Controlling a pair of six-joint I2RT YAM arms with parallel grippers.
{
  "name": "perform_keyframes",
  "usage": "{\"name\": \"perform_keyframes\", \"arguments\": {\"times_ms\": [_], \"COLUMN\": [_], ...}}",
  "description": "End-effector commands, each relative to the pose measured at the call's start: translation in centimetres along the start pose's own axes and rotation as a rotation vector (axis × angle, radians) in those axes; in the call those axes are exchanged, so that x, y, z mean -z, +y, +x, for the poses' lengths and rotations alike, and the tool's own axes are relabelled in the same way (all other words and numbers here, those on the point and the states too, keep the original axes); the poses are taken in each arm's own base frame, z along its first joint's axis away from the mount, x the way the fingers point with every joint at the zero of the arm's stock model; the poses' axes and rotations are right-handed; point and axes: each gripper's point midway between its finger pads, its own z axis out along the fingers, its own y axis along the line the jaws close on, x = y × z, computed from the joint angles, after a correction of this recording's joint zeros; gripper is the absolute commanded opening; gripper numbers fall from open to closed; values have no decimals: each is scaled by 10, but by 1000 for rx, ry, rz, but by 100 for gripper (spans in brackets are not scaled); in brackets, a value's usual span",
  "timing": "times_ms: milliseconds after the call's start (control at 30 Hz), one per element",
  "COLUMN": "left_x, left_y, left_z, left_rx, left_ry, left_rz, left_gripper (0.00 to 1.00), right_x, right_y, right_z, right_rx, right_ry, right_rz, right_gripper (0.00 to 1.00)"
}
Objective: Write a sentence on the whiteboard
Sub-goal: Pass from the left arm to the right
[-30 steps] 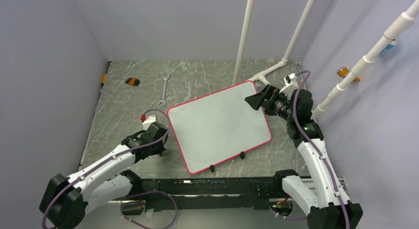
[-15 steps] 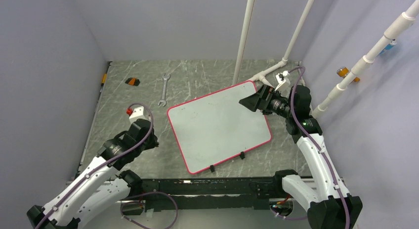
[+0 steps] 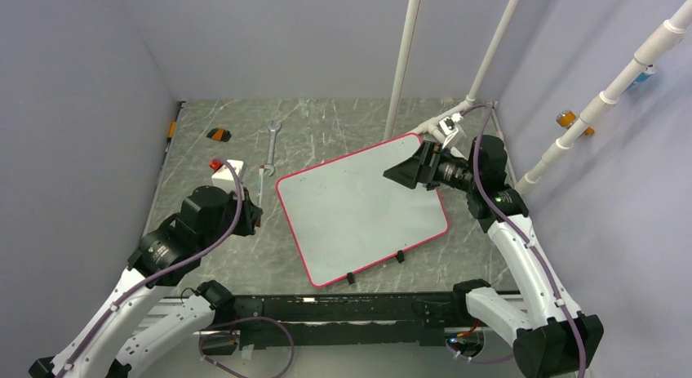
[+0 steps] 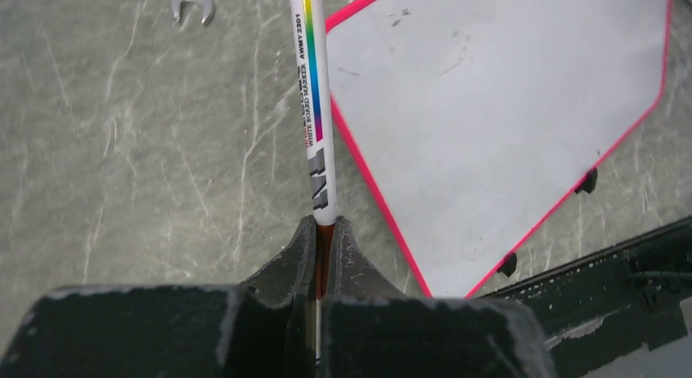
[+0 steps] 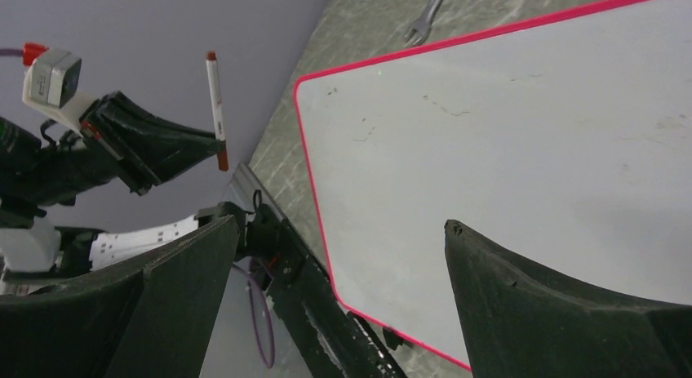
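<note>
Right now the left gripper (image 4: 325, 231) pinches a marker (image 4: 311, 100) by one end, its fingers pressed against the barrel, with the marker pointing toward the far side. It hangs above the table (image 3: 326, 121), just left of the board (image 3: 359, 211) and apart from it. The board lies flat, right of centre, turned at an angle, with two black clips (image 3: 350, 277) on its near edge and faint smudges on its surface. The right gripper (image 3: 398, 172) hovers over the board's far right corner, fingers (image 5: 555, 313) spread wide around nothing. A wrench (image 3: 270, 148) lies farther back, left of the board.
</note>
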Motion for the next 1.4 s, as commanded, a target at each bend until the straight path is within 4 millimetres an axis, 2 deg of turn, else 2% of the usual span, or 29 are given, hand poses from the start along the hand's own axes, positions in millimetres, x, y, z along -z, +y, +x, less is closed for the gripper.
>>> {"name": "perform_keyframes", "arguments": {"times_ms": [0,167,300,433,700,1033,1267,1367], "left_x": [15,25,25,24,30,24,21,20], "left_y": [-29,-73,-96,-106,-125,-141,-150,-155], "left_z": [-22,-31,-33,-36,-22,-24,-28,-29], "left_rx": [-163,-296,-369,-416,-537,-595,-614,-614], "left_ry": [-29,3,35,41,117,161,175,179], "left_rz": [173,415,539,598,775,876,923,952], "left_gripper": [0,0,0,0,0,0,0,0], "right_x": [-1,-11,-17,-20,-22,-26,-37,-47], "right_y": [38,56,65,75,97,107,106,107], "right_z": [-10,4,13,23,53,63,68,67], "right_rx": [111,121,132,142,170,175,140,108], "right_ry": [5,82,159,228,363,416,422,417], "right_rz": [-117,-212,-253,-303,-411,-453,-436,-432], "right_gripper": [100,100,100,100,100,99,88,78]}}
